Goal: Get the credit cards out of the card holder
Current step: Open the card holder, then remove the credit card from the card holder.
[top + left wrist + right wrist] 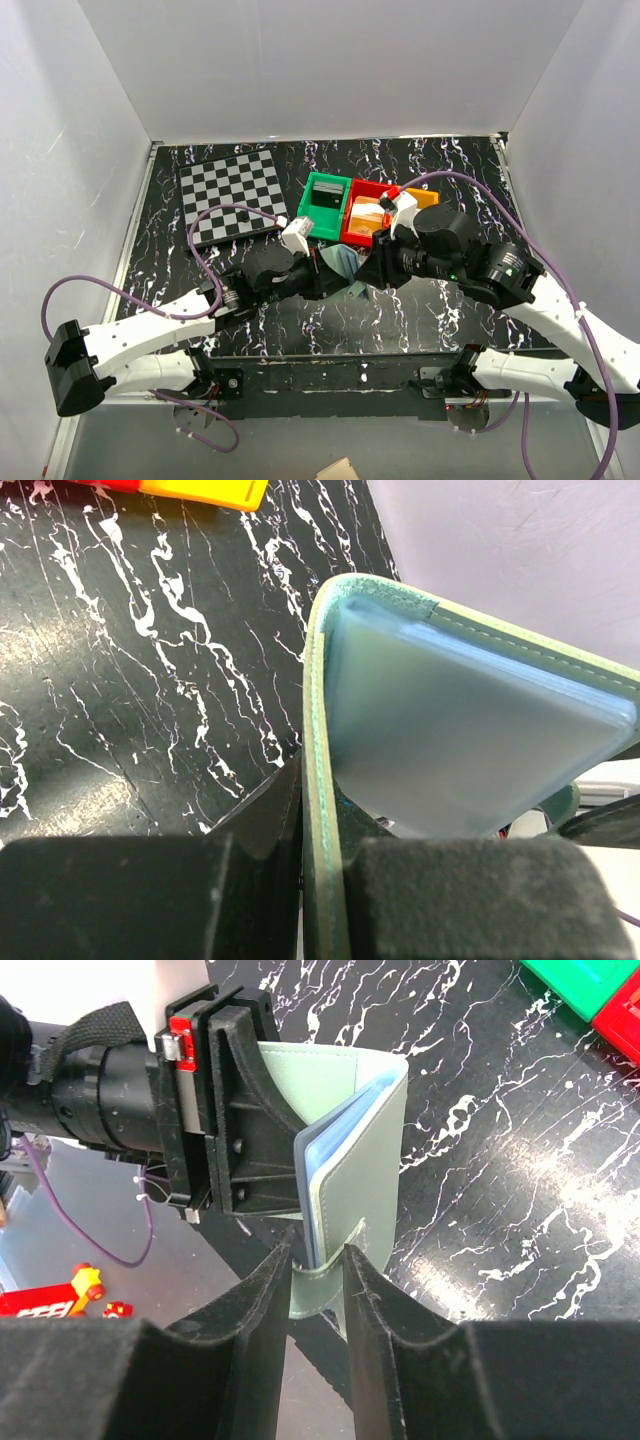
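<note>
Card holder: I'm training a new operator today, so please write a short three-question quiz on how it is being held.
1. True or false: the card holder lies closed and flat, with neither gripper touching it.
2. The left gripper is: A) open above the holder; B) shut on one flap of the holder; C) out of every view.
3. In the right wrist view, what part of the holder sits between the fingers of the right gripper?
Key: 1 false, it is held on edge, partly open. 2 B. 3 the snap tab.
</note>
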`<control>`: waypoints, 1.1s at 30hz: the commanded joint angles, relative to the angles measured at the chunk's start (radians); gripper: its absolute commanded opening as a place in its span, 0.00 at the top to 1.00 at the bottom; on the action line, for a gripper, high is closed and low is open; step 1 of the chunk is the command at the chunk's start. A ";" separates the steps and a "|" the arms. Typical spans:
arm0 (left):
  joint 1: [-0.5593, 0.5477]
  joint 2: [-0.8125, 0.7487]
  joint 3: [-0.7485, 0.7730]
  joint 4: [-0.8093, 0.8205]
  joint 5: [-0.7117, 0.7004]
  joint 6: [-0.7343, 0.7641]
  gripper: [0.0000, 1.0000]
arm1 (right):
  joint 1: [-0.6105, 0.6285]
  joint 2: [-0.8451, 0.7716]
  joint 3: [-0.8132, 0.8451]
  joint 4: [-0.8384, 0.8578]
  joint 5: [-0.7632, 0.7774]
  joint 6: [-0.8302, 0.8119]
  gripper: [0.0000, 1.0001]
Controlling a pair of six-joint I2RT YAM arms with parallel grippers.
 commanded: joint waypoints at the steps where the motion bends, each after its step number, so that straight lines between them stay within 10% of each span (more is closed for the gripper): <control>1: -0.017 -0.034 0.061 -0.013 -0.033 0.025 1.00 | -0.005 0.013 -0.001 0.031 -0.019 -0.001 0.62; 17: -0.034 -0.045 0.073 -0.069 -0.075 0.038 1.00 | -0.024 -0.001 -0.001 0.039 -0.023 0.007 0.75; 24: -0.035 -0.048 0.067 -0.063 -0.072 0.038 1.00 | -0.028 -0.002 -0.015 0.054 -0.048 0.011 0.61; 33: -0.037 -0.049 0.047 -0.053 -0.075 0.031 1.00 | -0.039 -0.016 -0.029 0.073 -0.060 0.016 0.68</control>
